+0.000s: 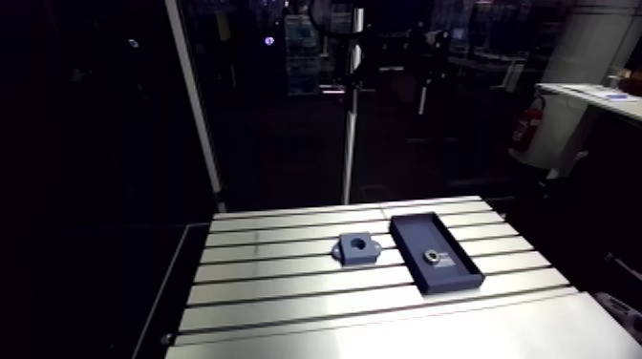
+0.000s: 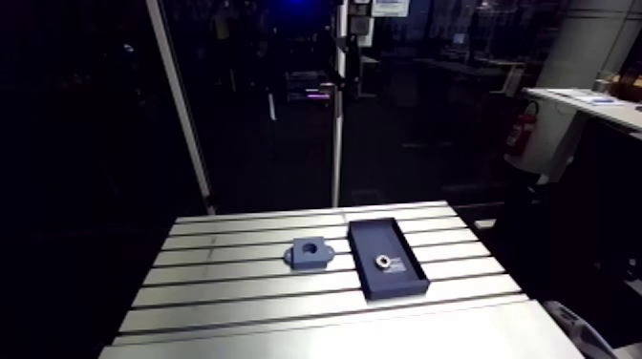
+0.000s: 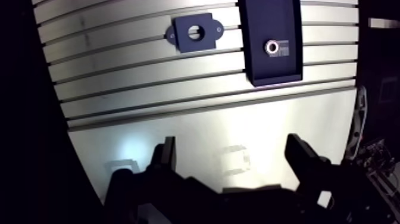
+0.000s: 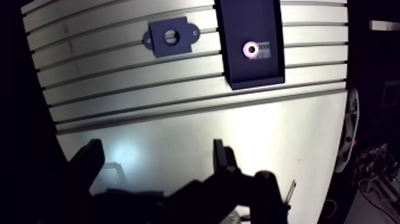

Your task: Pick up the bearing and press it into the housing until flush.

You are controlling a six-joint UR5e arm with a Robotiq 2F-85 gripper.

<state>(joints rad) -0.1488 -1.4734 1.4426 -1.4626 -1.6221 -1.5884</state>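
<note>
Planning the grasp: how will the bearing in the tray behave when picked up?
The bearing is a small shiny metal ring, so probably rigid and slippery. Lying flat, it seems stable; tipped on edge it might roll, though the tray walls should contain it.

The bearing lies in a dark tray, housing just beside it on the table

Arm view oblique from afar, wrist view overhead, same table
</note>
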